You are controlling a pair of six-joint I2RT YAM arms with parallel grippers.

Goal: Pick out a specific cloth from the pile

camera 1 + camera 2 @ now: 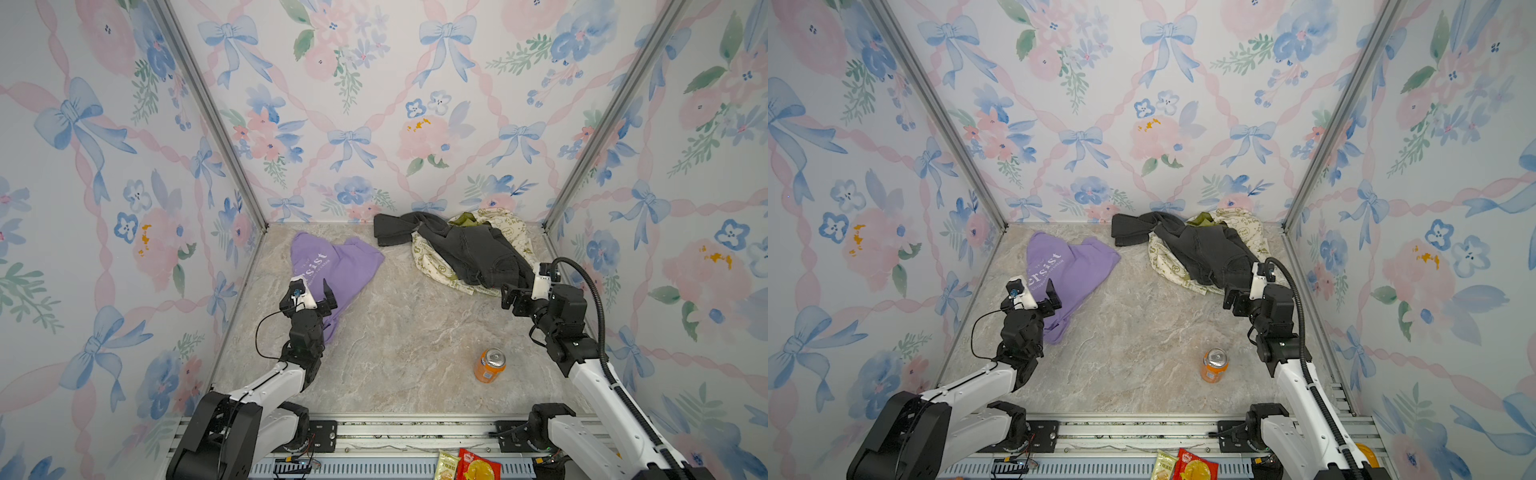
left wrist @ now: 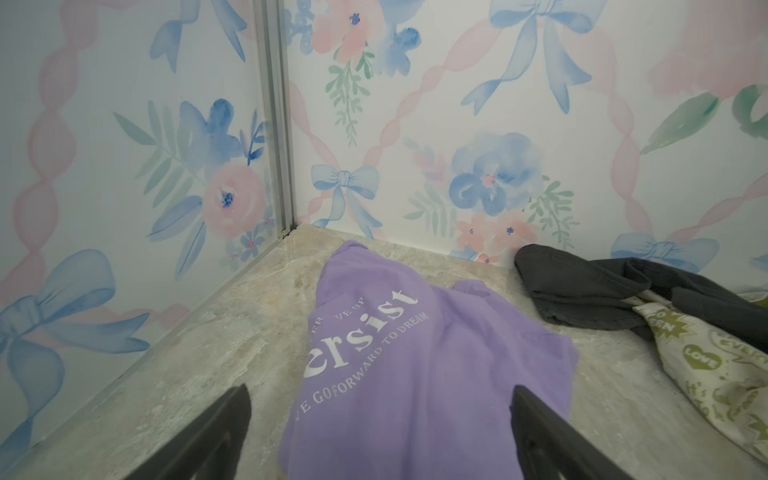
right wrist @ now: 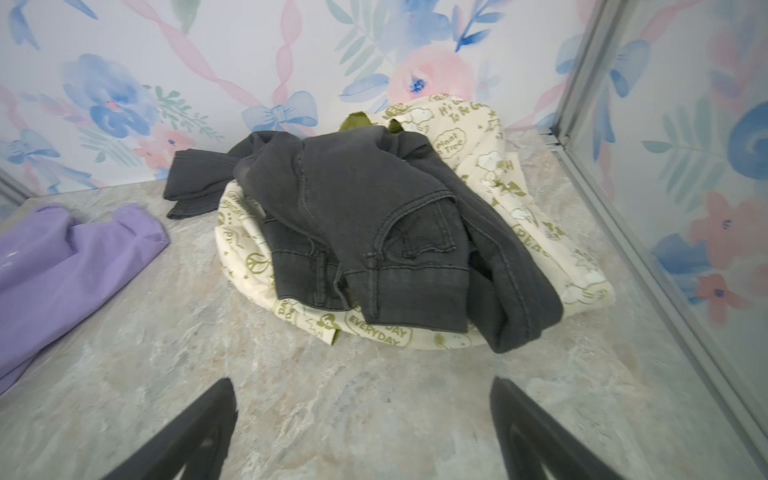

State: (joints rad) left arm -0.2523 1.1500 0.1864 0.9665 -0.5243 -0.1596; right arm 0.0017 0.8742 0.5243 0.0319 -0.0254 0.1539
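The cloth point(image 1: 345, 266) point(image 1: 1079, 266) is lavender with white "ersist" lettering. It lies spread on the marble floor at the back left, apart from the pile point(image 1: 469, 249) point(image 1: 1208, 249). The pile is a dark grey garment lying on cream fabric with olive print, with a bit of olive cloth at the back. My left gripper point(image 1: 309, 297) point(image 2: 380, 392) hovers open over the near part of the cloth point(image 2: 436, 374), gripping nothing. My right gripper point(image 1: 521, 286) point(image 3: 361, 384) stands open over bare floor just in front of the pile point(image 3: 374, 232).
An orange drink can point(image 1: 489, 365) point(image 1: 1214, 365) stands upright on the floor near the front right. Snack packets point(image 1: 469, 465) lie on the front rail. Floral walls close in the left, back and right sides.
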